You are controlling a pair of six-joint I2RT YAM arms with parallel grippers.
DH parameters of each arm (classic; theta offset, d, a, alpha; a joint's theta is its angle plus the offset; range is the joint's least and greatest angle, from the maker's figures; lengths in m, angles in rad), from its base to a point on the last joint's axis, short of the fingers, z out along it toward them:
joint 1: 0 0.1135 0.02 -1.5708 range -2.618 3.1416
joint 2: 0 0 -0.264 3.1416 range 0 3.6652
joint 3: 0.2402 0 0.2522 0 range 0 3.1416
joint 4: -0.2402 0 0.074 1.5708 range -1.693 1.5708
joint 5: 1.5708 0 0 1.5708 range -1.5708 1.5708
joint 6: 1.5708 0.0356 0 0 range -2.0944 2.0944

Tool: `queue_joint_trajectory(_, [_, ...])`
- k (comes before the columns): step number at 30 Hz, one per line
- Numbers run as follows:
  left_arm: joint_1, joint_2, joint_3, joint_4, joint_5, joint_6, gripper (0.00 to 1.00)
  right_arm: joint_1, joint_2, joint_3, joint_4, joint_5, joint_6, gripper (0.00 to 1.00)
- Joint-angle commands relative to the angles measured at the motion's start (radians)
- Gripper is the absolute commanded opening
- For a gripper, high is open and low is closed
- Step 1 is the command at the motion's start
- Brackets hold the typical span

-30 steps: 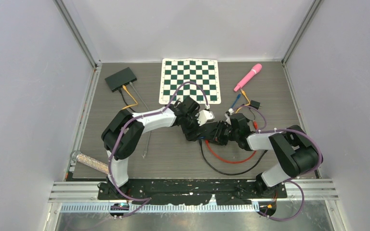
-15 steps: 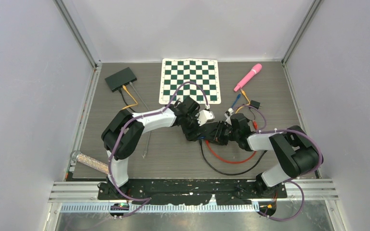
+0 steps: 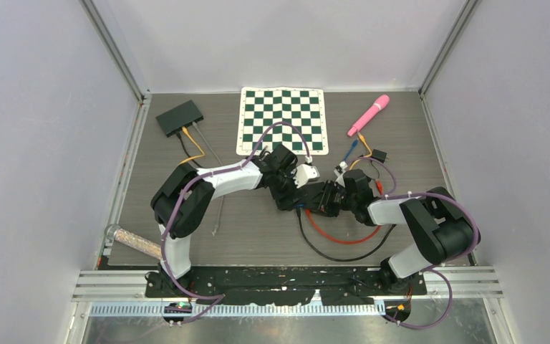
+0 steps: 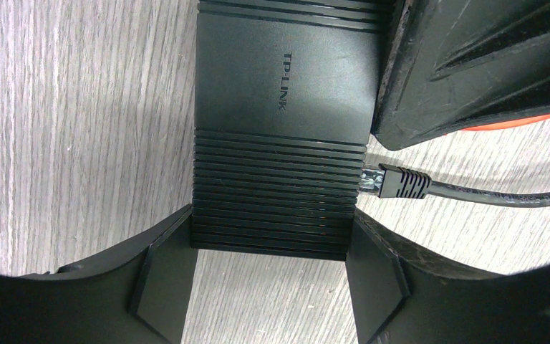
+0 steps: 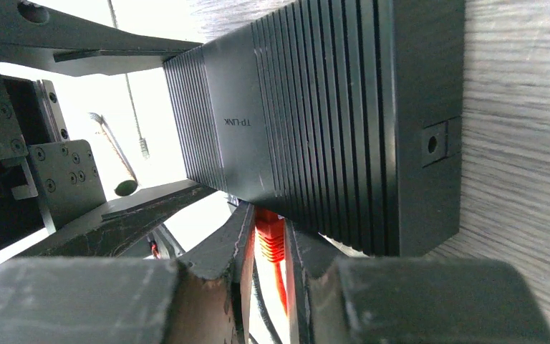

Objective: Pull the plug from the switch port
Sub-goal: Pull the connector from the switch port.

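The black TP-Link switch (image 4: 279,143) lies on the wooden table, mostly hidden under both grippers in the top view. My left gripper (image 4: 268,279) is shut on its near end, a finger (image 4: 165,279) against each side. A red plug (image 5: 270,240) sits in a port on the switch's side (image 5: 315,129). My right gripper (image 5: 268,247) is shut on this red plug, close against the switch. A black plug (image 4: 397,183) with a black cable sits in the neighbouring port. In the top view the left gripper (image 3: 286,195) and right gripper (image 3: 316,201) meet mid-table.
The red cable (image 3: 336,235) and black cable (image 3: 344,254) loop toward the near edge. A second black switch (image 3: 180,117) with cables lies at the back left. A chessboard mat (image 3: 283,120), a pink object (image 3: 369,115), small connectors (image 3: 379,154) and a tube (image 3: 132,242) also lie on the table.
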Motion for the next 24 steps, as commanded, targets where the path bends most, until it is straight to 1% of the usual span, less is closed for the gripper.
queue_joint_trajectory(1, [-0.009, -0.011, -0.018, -0.028, 0.030, -0.031, 0.38, 0.012, -0.002, -0.007, -0.019, -0.001, -0.012, 0.05])
queue_joint_trajectory(5, [-0.009, -0.014, -0.027, -0.025, 0.026, -0.031, 0.38, 0.012, 0.000, 0.008, -0.100, 0.043, -0.027, 0.05])
queue_joint_trajectory(7, [-0.009, -0.014, -0.031, -0.023, 0.026, -0.033, 0.37, 0.013, -0.010, 0.010, -0.108, 0.056, -0.041, 0.05])
queue_joint_trajectory(12, [-0.009, -0.015, -0.033, -0.014, 0.025, -0.038, 0.36, 0.013, -0.026, -0.018, -0.022, 0.000, -0.013, 0.05])
queue_joint_trajectory(16, [-0.009, -0.014, -0.026, -0.015, 0.019, -0.040, 0.36, 0.012, -0.025, 0.000, -0.097, 0.020, -0.043, 0.05])
queue_joint_trajectory(20, [-0.006, -0.008, -0.019, -0.015, -0.013, -0.046, 0.35, 0.012, -0.021, -0.006, -0.102, -0.012, -0.050, 0.05])
queue_joint_trajectory(24, [0.001, 0.008, 0.001, -0.022, -0.025, -0.062, 0.35, 0.012, -0.026, 0.001, -0.156, -0.033, -0.070, 0.05])
